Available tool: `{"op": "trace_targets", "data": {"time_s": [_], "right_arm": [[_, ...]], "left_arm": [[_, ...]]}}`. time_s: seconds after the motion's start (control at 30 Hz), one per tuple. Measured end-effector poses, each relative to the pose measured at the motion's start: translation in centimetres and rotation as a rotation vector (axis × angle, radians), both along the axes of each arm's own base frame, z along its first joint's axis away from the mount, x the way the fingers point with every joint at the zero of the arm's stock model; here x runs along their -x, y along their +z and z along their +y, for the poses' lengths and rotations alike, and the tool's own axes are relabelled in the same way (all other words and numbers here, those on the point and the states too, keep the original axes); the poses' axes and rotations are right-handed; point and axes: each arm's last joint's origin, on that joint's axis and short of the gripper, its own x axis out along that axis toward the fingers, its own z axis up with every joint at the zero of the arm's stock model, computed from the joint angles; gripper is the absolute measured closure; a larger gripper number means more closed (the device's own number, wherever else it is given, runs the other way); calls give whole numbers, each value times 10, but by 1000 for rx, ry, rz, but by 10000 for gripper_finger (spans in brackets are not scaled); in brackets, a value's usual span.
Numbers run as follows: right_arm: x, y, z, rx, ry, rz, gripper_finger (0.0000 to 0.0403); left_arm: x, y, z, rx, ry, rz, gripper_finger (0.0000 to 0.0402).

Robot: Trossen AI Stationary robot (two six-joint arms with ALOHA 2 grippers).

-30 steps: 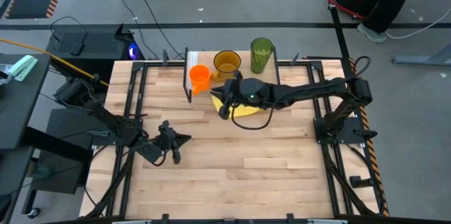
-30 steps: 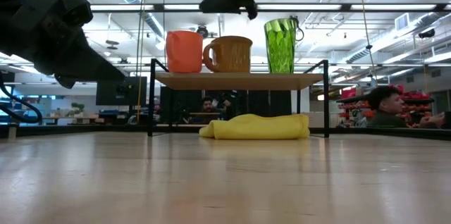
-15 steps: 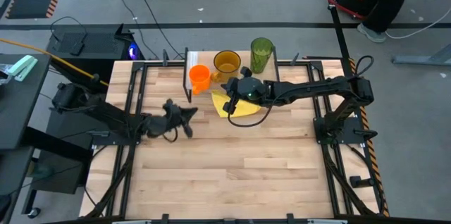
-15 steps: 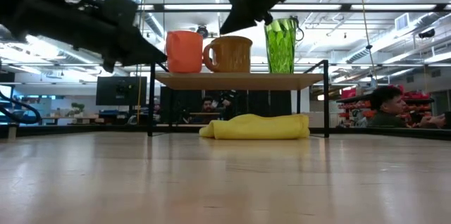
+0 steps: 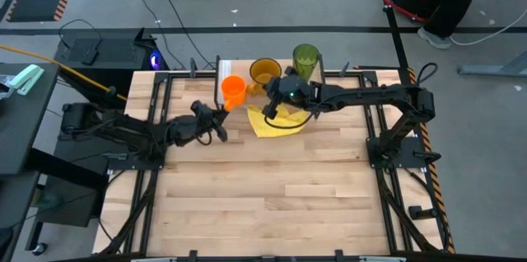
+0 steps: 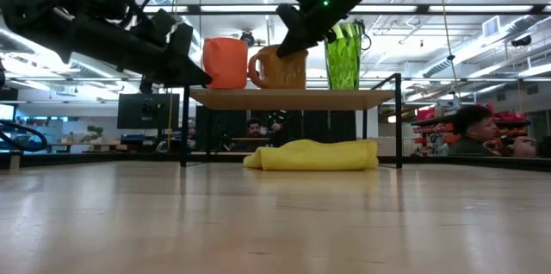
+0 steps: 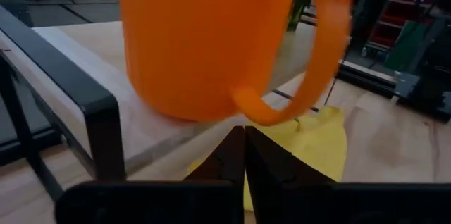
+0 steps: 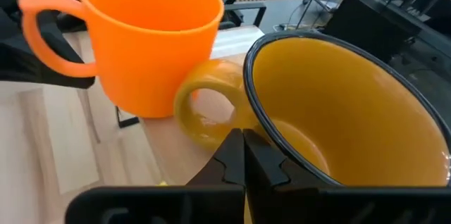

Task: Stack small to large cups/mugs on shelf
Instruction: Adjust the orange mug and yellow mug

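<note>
On the shelf point(image 6: 344, 98) at the table's far edge stand an orange mug point(image 5: 233, 91), an amber mug point(image 5: 264, 71) and a green tumbler point(image 5: 305, 61), left to right. My left gripper point(image 7: 244, 139) is shut; it comes in level from the left, its tips just under the orange mug's handle point(image 7: 310, 76). My right gripper point(image 8: 242, 143) is shut and slants down beside the amber mug's handle point(image 8: 201, 111), near its rim point(image 8: 282, 132). My left gripper has its shut fingertips right below the lower end of the orange mug's handle point(image 7: 257, 115); I cannot tell whether they touch it. My right gripper has its shut tips where the amber mug's handle meets the wall point(image 8: 236, 122); whether they touch cannot be told.
A yellow cloth point(image 6: 314, 155) lies on the tabletop under the shelf. Black metal rails point(image 5: 156, 114) run along the table's left and right edges. The near half of the slatted tabletop point(image 5: 272, 204) is bare wood. People point(image 6: 469, 132) sit in the room beyond.
My left gripper has swung from the table's near left toward the far edge, up to the orange mug. My right gripper has shut, tipped downward and gone toward the far edge, down to the amber mug. The mugs have stayed in place.
</note>
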Motion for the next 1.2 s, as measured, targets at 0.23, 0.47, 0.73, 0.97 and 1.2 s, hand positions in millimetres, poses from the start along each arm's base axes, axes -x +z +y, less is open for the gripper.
{"op": "trace_targets", "data": {"time_s": [0.23, 0.47, 0.73, 0.97, 1.2], "right_arm": [[2, 0, -9, 3, -13, 7, 402], [4, -1, -11, 7, -16, 26, 402], [4, -2, -11, 8, -15, 28, 403], [3, -2, -10, -2, -17, 20, 403], [0, -3, 4, -7, 25, 31, 403]], "left_arm": [[1, 6, 17, -12, -29, -56, 384], [3, 7, 27, -10, -36, -65, 379], [3, 7, 31, 6, -67, -73, 389], [5, 6, 35, 45, -42, -92, 380], [5, 2, 35, 61, -36, -56, 385]]}}
